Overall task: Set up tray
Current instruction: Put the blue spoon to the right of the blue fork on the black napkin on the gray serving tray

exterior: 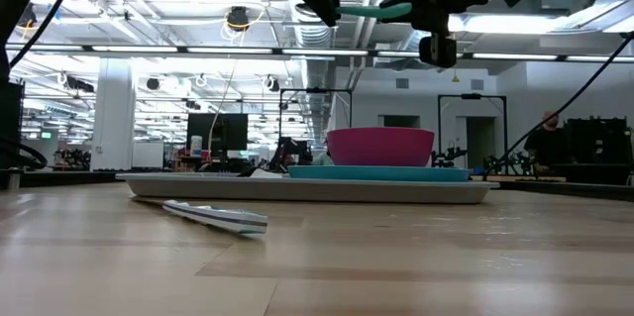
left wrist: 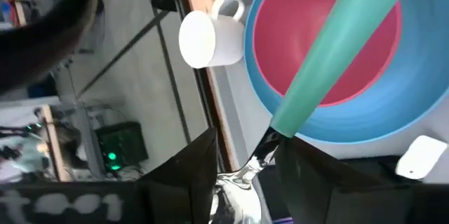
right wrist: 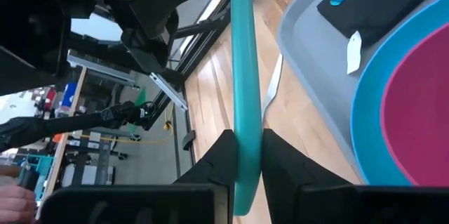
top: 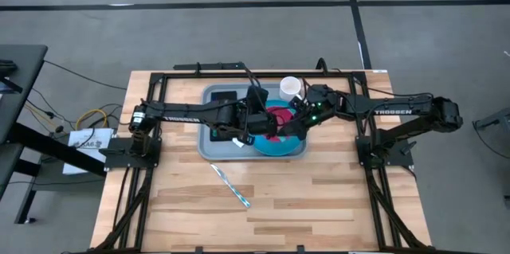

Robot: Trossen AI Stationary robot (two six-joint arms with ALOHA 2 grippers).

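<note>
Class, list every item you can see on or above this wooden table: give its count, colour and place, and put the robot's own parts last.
Flat plastic tray: one, grey-blue, far middle of the table.
Round plate: one, blue, on the tray's right part.
Bowl: one, pink, on the plate.
Rectangular napkin: one, black, tray's far left corner.
Mug: one, white, inside the tray's far edge.
Loose utensil: one, silvery with blue, on bare table nearer than the tray.
Teal-handled utensil: one, held above the bowl.
Right gripper: shut on the teal handle.
Left gripper: at the utensil's metal end, fingers apart.
</note>
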